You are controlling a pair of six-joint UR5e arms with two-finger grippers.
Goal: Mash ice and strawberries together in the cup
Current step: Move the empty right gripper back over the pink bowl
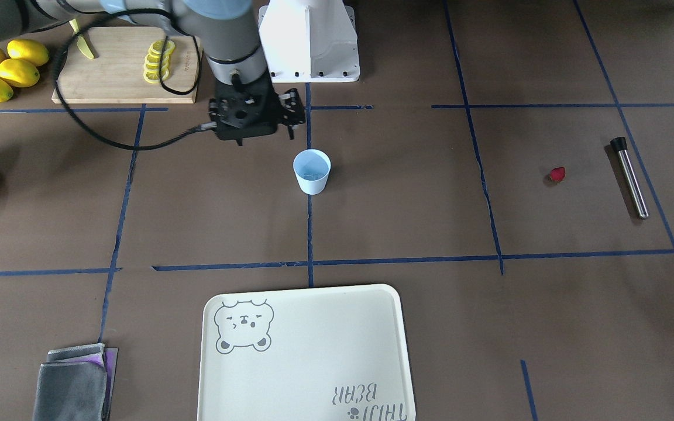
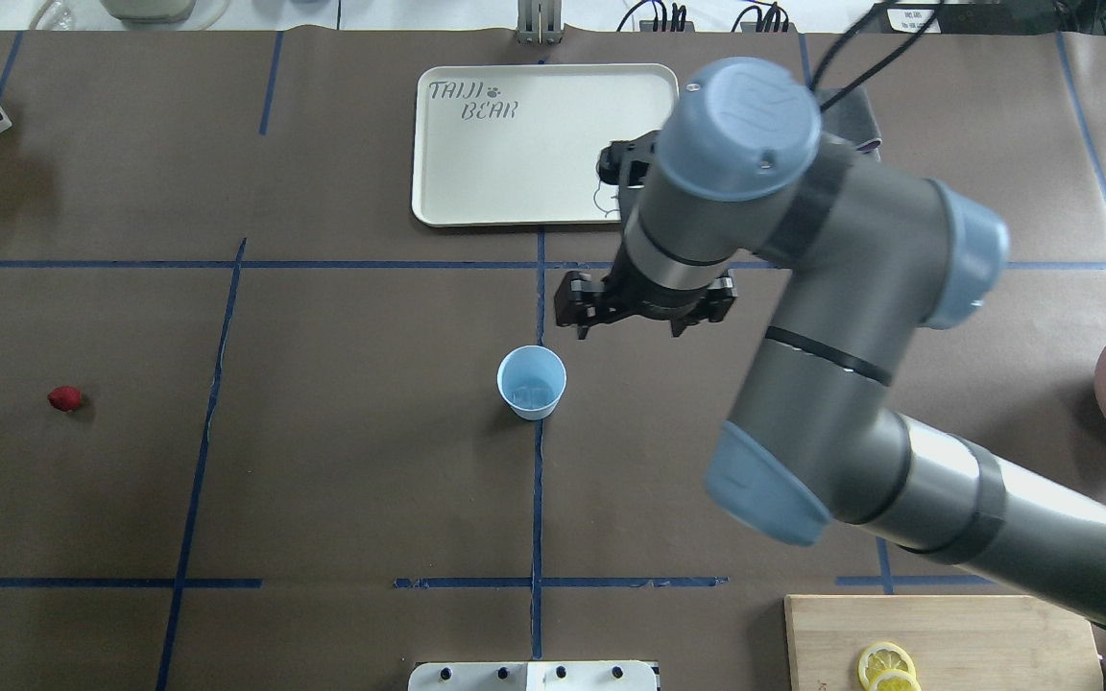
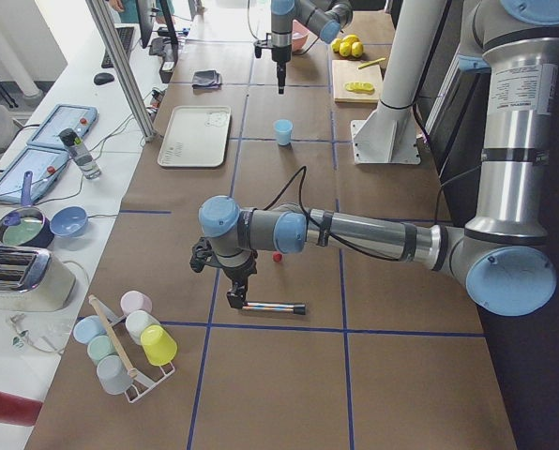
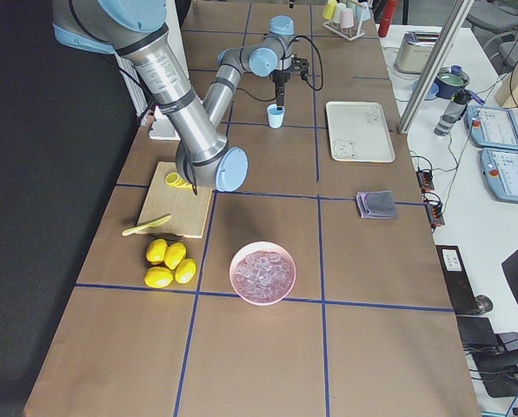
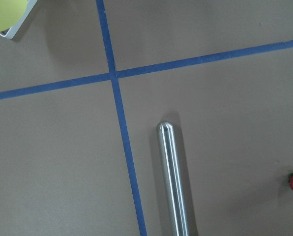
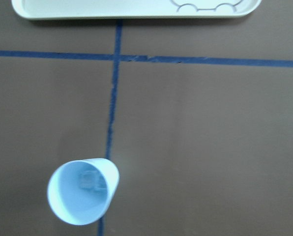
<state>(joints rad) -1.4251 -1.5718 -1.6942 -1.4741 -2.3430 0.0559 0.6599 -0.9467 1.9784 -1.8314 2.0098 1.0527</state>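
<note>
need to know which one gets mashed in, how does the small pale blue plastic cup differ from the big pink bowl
Size: the small pale blue plastic cup is far narrower than the wide pink bowl. Fill: the cup holds a couple of clear ice lumps; the bowl is full of them. Place: the cup stands mid-table, the bowl near the yellow lemons. Both are upright, holding ice.

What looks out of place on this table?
The strawberry lies alone on the bare table, far from the cup, near a metal rod. The cup stands upright with ice inside; nothing looks spilled.
</note>
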